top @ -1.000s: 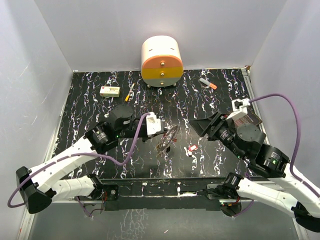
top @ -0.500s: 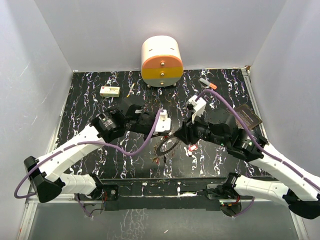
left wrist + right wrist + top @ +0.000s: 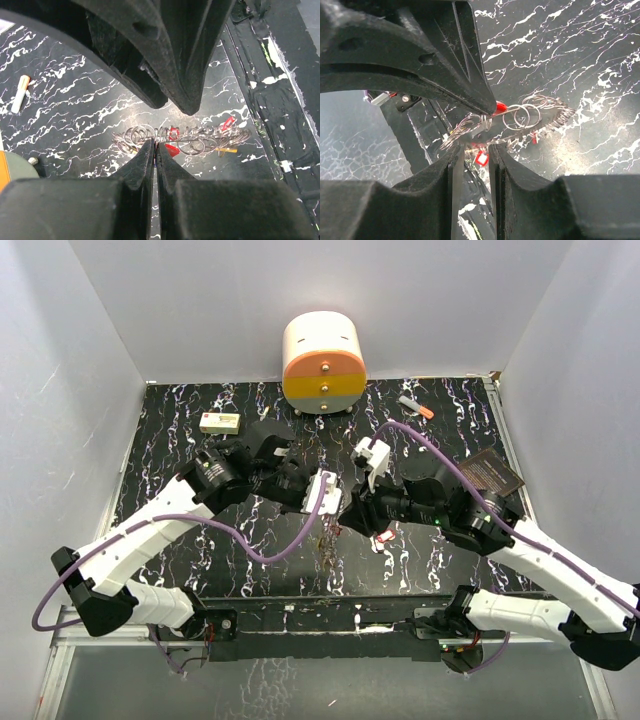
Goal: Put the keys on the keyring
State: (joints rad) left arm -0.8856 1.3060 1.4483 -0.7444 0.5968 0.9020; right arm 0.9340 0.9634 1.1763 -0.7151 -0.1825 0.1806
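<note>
Keyring (image 3: 192, 142) hangs over the table (image 3: 170, 440), pinched in my left claw (image 3: 155, 144); right claw (image 3: 472, 146) stands narrow, grip I cannot tell. Opposing pulls could twist it free, spilling keys (image 3: 172, 133)

- Three plain, pale grey walls box the scene in: the far wall (image 3: 300, 290), the left wall (image 3: 60, 390) and the right wall (image 3: 590, 360), all bare.
- The desk (image 3: 160, 440) has a glossy black top veined with white, like marble.
- A dark rail (image 3: 320, 625) runs along its near edge.
- The light is soft and even, leaving a faint sheen on the black top.
</note>
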